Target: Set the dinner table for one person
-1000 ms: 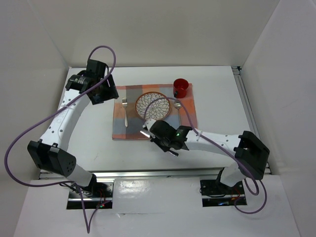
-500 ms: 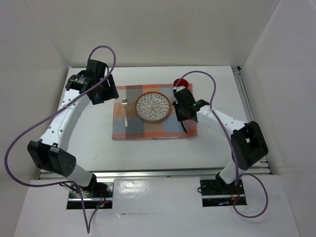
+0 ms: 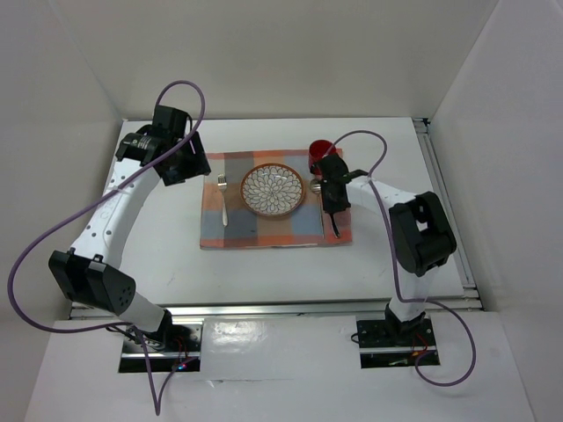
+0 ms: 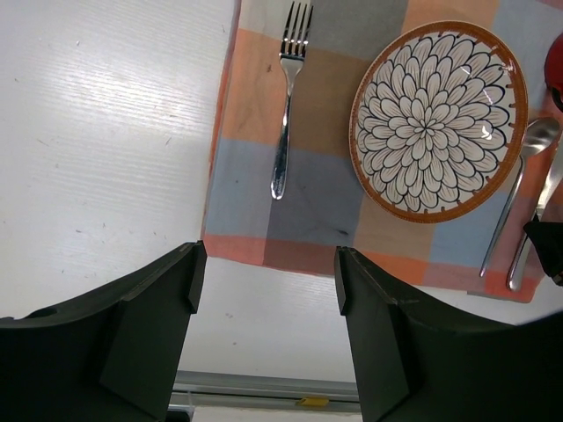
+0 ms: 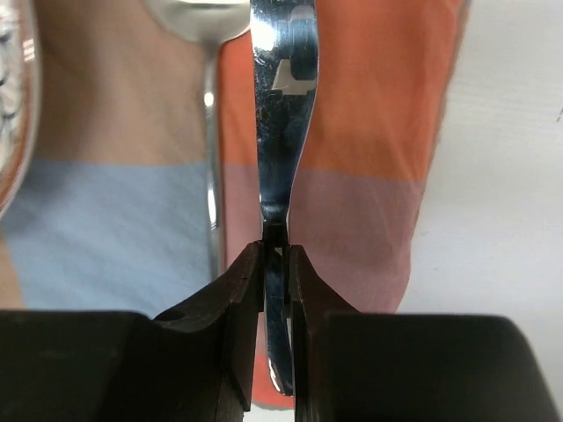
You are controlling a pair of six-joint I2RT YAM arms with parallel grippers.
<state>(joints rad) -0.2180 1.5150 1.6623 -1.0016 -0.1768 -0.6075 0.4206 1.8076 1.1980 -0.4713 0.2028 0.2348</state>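
The white dinner table [image 3: 396, 255] carries a checkered placemat [image 3: 264, 230]. On the mat lie a patterned plate [image 3: 273, 189], a fork [image 3: 223, 200] to its left and a red cup [image 3: 321, 153] at the far right corner. My right gripper [image 3: 334, 211] is at the mat's right side, shut on a knife [image 5: 283, 105] by its handle, right gripper [image 5: 277, 259] low over the mat. A spoon [image 5: 209, 132] lies just left of the knife. My left gripper [image 4: 264, 272] is open and empty, high over the table left of the mat, left gripper [image 3: 180, 163].
A metal rail [image 3: 442, 198] runs along the table's right edge, and another along the near edge [image 4: 264, 385]. White walls enclose the table on three sides. The right arm's cable [image 3: 374, 149] loops over the right part of the table.
My right arm swung from the mat's front edge to its right side, beside the plate, and lowered the knife next to the spoon. The left arm has not moved.
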